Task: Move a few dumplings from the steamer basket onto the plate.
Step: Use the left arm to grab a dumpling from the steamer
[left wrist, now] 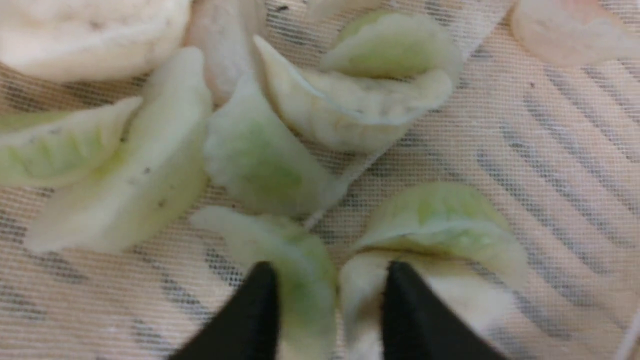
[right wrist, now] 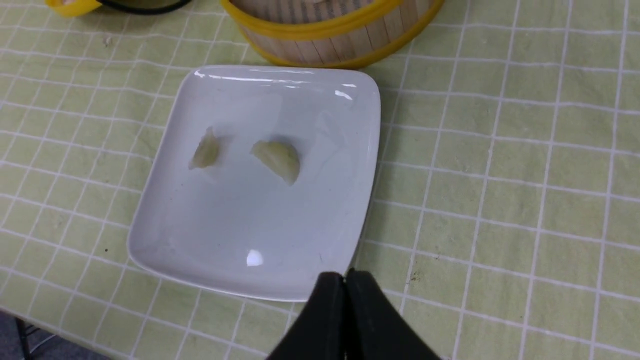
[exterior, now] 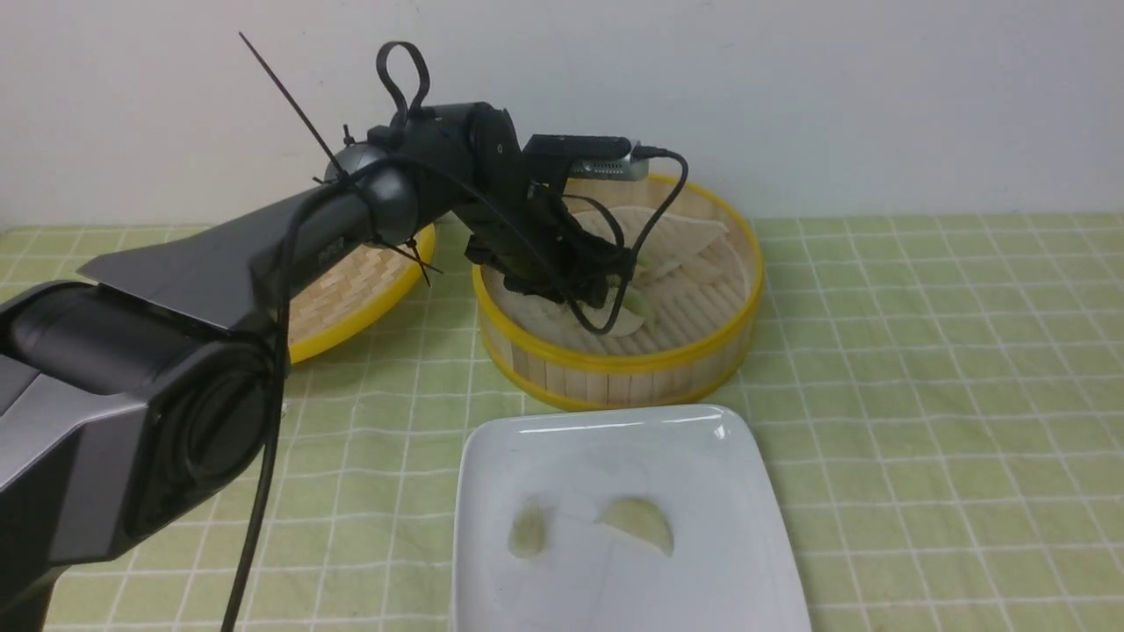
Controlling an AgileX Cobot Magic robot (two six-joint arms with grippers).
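Observation:
The steamer basket [exterior: 615, 362] stands behind the white plate [exterior: 615, 439]. My left arm [exterior: 492, 202] reaches down into the basket, and the wrist hides the fingers in the front view. In the left wrist view my left gripper [left wrist: 330, 280] is open, low over the liner. Its tips straddle a green dumpling [left wrist: 305, 285] and a paler dumpling [left wrist: 362, 290], with several more dumplings [left wrist: 260, 160] around them. Two dumplings [exterior: 529, 531] [exterior: 639, 522] lie on the plate [right wrist: 250, 225]. My right gripper [right wrist: 345, 280] is shut and empty over the plate's near edge.
The shallow woven lid [exterior: 351, 298] lies left of the basket, partly behind my left arm. A green checked cloth [exterior: 922, 395] covers the table. A larger pale flat piece [exterior: 667, 233] rests at the back of the basket. The basket also shows in the right wrist view [right wrist: 325, 30].

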